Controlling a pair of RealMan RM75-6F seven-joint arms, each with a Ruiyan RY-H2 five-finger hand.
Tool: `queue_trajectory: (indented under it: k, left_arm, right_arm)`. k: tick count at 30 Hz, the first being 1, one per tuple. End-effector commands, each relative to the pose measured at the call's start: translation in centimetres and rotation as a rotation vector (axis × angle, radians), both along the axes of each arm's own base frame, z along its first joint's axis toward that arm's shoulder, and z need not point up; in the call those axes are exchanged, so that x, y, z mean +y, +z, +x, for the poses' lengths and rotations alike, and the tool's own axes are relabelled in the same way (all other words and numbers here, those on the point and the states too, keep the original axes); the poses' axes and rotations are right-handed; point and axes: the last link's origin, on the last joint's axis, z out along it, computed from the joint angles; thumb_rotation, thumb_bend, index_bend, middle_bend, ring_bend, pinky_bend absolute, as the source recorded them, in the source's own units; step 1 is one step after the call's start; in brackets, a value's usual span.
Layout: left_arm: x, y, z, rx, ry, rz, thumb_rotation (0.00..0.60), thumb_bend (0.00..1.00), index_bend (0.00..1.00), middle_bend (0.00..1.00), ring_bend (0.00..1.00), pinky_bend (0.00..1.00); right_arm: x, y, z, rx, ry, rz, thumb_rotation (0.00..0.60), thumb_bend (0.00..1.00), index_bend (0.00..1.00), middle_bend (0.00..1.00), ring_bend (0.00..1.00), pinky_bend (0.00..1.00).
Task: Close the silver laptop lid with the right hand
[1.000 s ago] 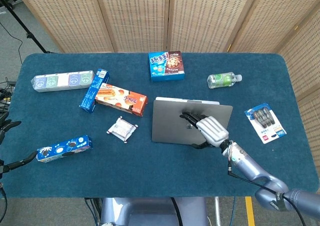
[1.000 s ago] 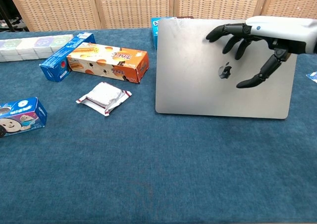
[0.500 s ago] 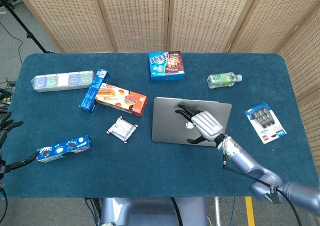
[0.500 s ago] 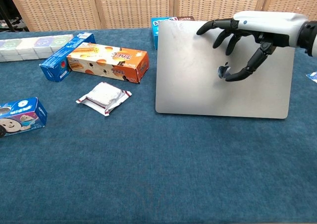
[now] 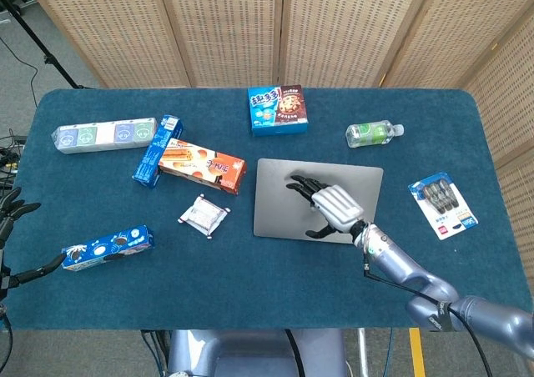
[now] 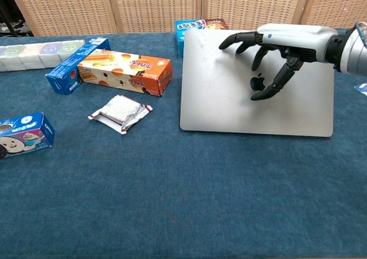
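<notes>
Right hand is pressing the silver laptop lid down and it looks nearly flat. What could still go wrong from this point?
1. The right hand bears on the silver laptop lid with spread fingertips; if the lid is already flat, further pushing may only load the lid.
2. The blue-and-brown snack box lies just beyond the laptop's far edge; a forward slide might nudge it.
</notes>
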Motion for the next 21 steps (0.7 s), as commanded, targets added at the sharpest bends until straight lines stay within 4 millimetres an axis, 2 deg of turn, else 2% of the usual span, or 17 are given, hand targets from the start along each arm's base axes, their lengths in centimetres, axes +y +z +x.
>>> queue_trajectory:
  k: [1, 21]
  left_arm:
    - [0.0, 0.0, 0.0, 0.001, 0.000, -0.002, 0.600, 0.01, 0.24, 0.10, 0.15, 0.19]
    - [0.2, -0.3, -0.1, 0.008, 0.006, -0.020, 0.600, 0.01, 0.24, 0.10, 0.15, 0.19]
  right_arm:
    - [-0.2, -0.3, 0.1, 0.000, -0.002, 0.008, 0.600, 0.22, 0.09, 0.03, 0.11, 0.14]
    - [-1.5, -2.4, -0.1, 0.001, -0.025, 0.031, 0.600, 0.22, 0.09, 0.03, 0.11, 0.14]
